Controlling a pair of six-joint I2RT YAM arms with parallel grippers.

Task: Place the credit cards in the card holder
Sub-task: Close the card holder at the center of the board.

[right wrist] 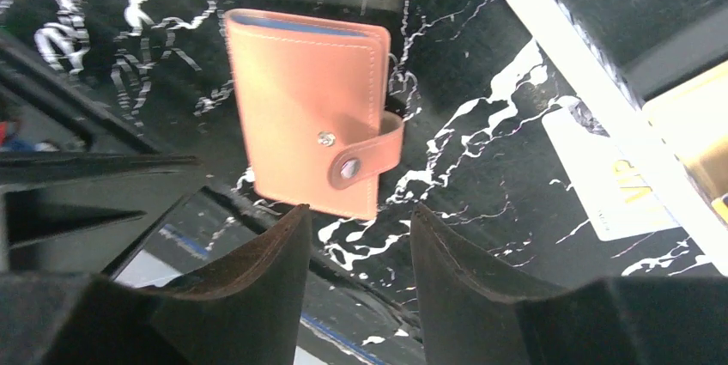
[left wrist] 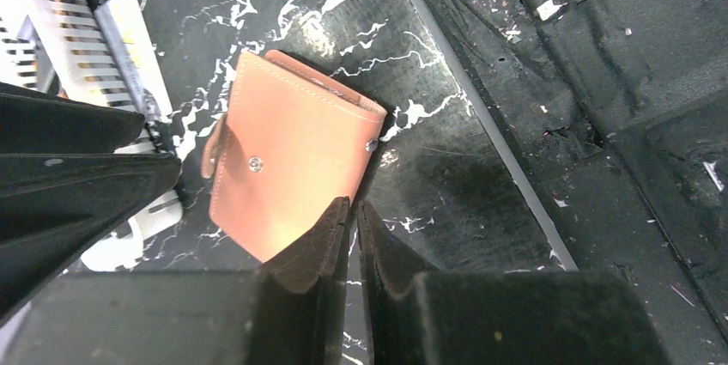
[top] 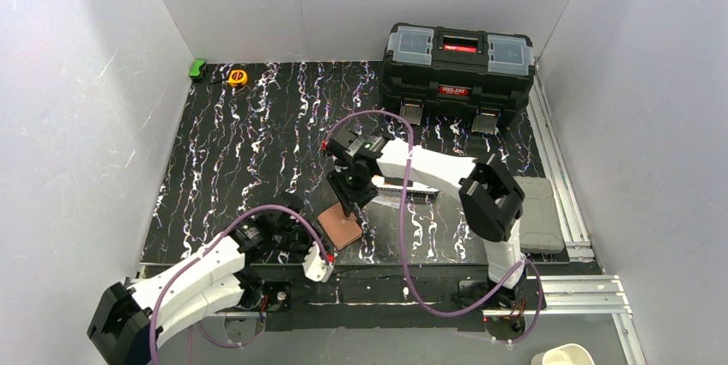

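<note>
Two arms meet near the front edge of the table. Nearest, the left gripper has its jaws pressed almost together with nothing between them. Its tips sit right at the near corner of the card holder, though whether they touch it cannot be told. The holder lies flat and folded on the table, its snap tab seemingly off the stud, with a blue edge showing along one side. Just past it and above, the right gripper hangs with jaws apart and empty.

The holder looks light, soft-skinned and a little springy, and would likely slide on the glossy top if nudged. A pinch across a free long edge would probably suit, with one gripper pinning it while the other lifts the cover. Further on, a pale credit card lies flat beside the white slotted basket. It looks thin, stiff and awkward to get under. Farthest back stands the black toolbox
</note>
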